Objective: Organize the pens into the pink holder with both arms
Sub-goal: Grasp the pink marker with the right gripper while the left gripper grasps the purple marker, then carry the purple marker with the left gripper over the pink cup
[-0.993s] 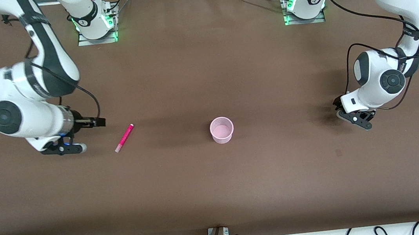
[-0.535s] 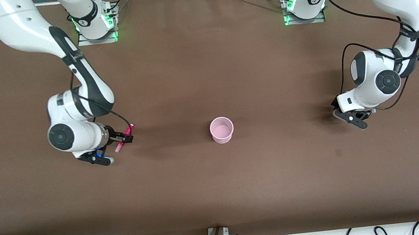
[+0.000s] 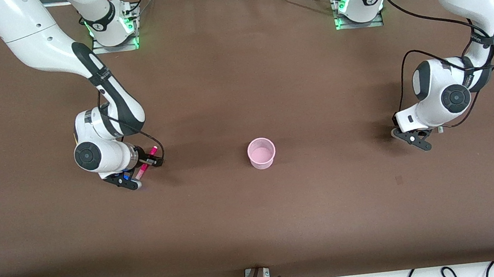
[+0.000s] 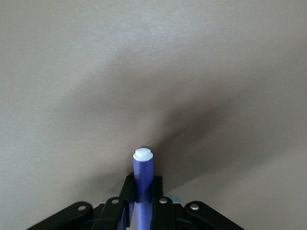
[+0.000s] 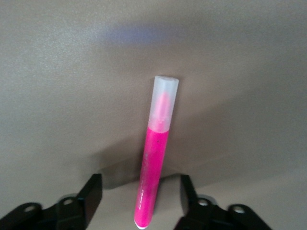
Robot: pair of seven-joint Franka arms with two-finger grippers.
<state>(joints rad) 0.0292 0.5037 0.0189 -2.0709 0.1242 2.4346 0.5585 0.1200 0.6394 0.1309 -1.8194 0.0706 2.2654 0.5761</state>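
Front view: right gripper (image 3: 138, 168) low over pink pen (image 3: 145, 163), fingers (image 5: 91, 196) spread wide either side, not gripping; pen lies on surface (image 3: 241, 88). Holder (image 3: 261, 153) mid-surface. Left gripper (image 3: 414, 138) clamped on purple pen (image 4: 143, 177), toward left arm's end.

Magenta pen (image 5: 152, 177), purple pen (image 4: 143, 184) — pale-pink holder (image 3: 261, 153), brown table (image 3: 241, 88).

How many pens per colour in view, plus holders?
Magenta-pink pen: 1, on the table between the open right tool fingers
Purple pen: 1, gripped by the left tool
Pink holder: 1
Total: 3
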